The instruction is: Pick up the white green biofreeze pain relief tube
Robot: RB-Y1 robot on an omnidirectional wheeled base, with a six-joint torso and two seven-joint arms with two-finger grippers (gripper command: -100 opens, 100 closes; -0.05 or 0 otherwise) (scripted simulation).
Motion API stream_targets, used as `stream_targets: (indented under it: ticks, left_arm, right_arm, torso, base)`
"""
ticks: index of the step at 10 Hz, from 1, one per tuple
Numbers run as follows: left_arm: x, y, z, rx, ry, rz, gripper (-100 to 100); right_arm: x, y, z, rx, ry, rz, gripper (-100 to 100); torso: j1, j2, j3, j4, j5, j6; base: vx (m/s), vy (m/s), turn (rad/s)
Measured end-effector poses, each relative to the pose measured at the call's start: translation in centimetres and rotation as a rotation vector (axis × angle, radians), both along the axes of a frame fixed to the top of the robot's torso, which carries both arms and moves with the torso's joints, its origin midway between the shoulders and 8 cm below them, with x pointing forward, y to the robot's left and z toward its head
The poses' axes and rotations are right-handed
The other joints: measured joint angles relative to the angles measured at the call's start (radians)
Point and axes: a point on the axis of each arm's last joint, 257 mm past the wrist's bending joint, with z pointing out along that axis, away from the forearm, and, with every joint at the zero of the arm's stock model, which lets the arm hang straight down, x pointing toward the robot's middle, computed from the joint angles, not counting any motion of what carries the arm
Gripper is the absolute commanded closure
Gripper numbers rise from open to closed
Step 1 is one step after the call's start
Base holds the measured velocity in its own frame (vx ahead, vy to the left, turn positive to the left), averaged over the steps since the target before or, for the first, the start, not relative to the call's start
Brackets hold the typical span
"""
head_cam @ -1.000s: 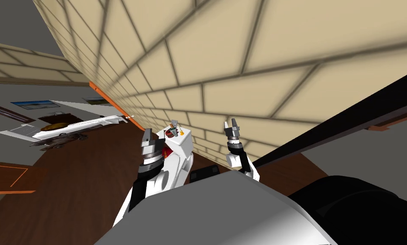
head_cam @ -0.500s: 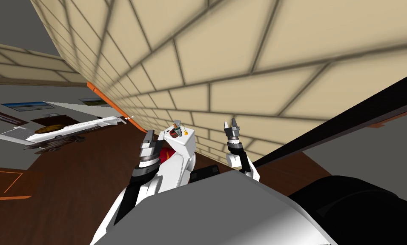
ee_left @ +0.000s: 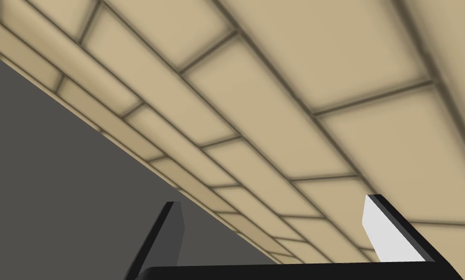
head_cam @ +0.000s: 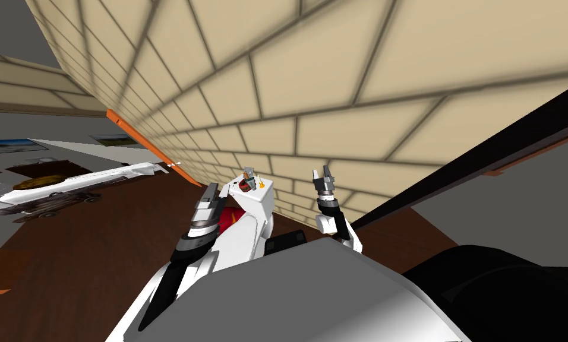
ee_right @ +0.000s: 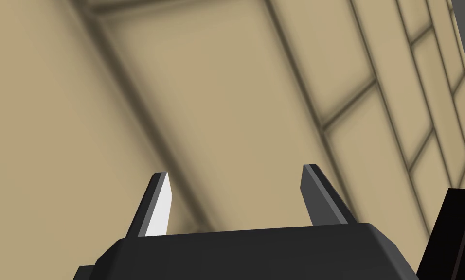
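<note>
Small cluster of things on top of the white counter, at its end toward the tiled wall. I take the grey-green upright piece there for the tube; long axis looks vertical, too small to be sure. Left gripper just beside the counter, nearer the tube; right gripper farther off, counter's other side. Both released, fingers apart, empty. Counter boxy and smooth; wall matte beige tile with dark joints

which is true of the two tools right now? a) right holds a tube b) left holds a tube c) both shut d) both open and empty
d: in the wrist views, the left tool and the right tool have their fingers standing wide apart with nothing held between them.
</note>
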Motion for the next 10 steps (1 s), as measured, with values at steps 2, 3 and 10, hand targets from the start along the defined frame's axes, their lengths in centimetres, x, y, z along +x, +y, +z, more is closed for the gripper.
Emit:
stream_targets:
  ticks: [2, 3, 10]
  left_arm:
    - [0.0, 0.0, 0.0, 0.002, 0.0, -0.001, -100]
    - [0.0, 0.0, 0.0, 0.002, 0.0, -0.001, -100]
    - [0.2, 0.2, -1.4, 0.079, 0.03, 0.002, -100]
  right_arm:
    - [0.0, 0.0, 0.0, 0.0, 0.0, 0.0, 0]
    - [0.0, 0.0, 0.0, 0.0, 0.0, 0.0, 0]
    - [0.0, 0.0, 0.0, 0.0, 0.0, 0.0, 0]
  torso:
    - [-0.001, -0.001, 0.0, 0.0, 0.0, 0.0]
    - [-0.001, -0.001, 0.0, 0.0, 0.0, 0.0]
    - [0.0, 0.0, 0.0, 0.0, 0.0, 0.0]
  base:
    - [0.0, 0.0, 0.0]
    - [0.007, -0.008, 0.024]
    - [-0.005, 0.005, -0.016]
